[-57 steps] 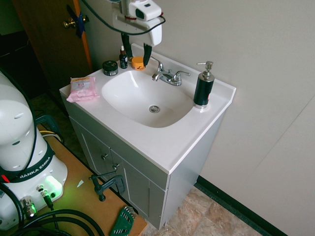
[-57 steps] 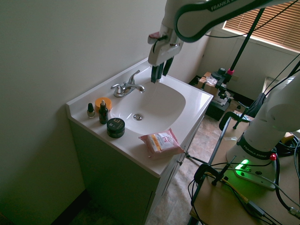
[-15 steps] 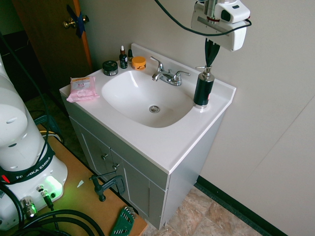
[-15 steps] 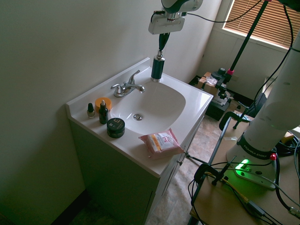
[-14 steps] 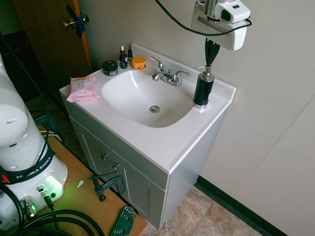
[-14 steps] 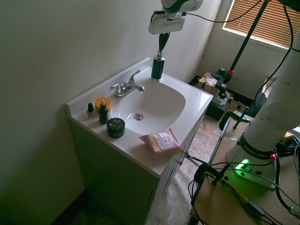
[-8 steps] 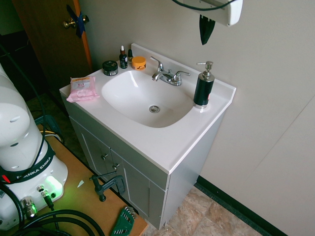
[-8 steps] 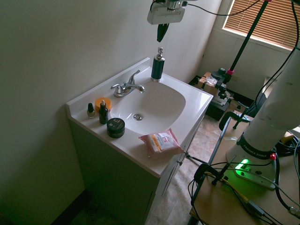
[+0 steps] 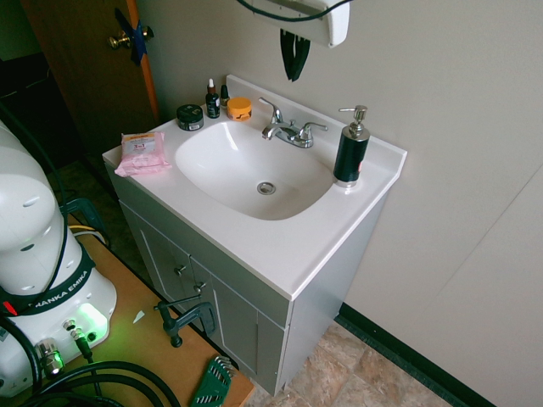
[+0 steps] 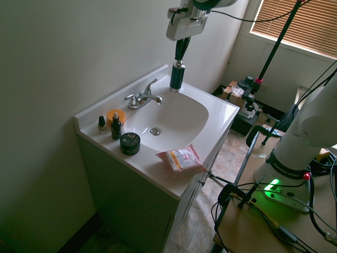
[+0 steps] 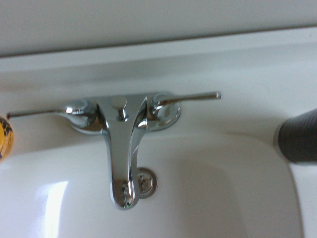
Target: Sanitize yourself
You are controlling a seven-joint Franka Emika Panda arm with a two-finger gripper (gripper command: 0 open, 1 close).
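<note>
I am the white arm; its base point(image 9: 34, 246) stands left of the vanity. My boxy white head hangs high over the back of the sink, and my gripper point(image 9: 293, 75) point(image 10: 179, 57) points down, its two black fingers shut with nothing between them. It hovers above the chrome faucet point(image 9: 288, 131) point(image 11: 121, 148), clear of it. The black pump bottle point(image 9: 350, 148) point(image 10: 176, 79) with a silver top stands upright on the counter's back right corner, to the right of the gripper and below it. In the wrist view the bottle point(image 11: 299, 141) is a dark edge.
The white sink basin point(image 9: 212, 170) fills the vanity's middle. A pink wipes pack point(image 9: 141, 153), black jar point(image 9: 189, 117), dropper bottle point(image 9: 212, 100) and orange jar point(image 9: 239, 108) sit along the left and back. The wall lies close behind, and a wooden door point(image 9: 93, 76) at the left.
The gripper lifted off the pump bottle's top, rose, and moved left to above the faucet. It stayed shut. The bottle has not moved.
</note>
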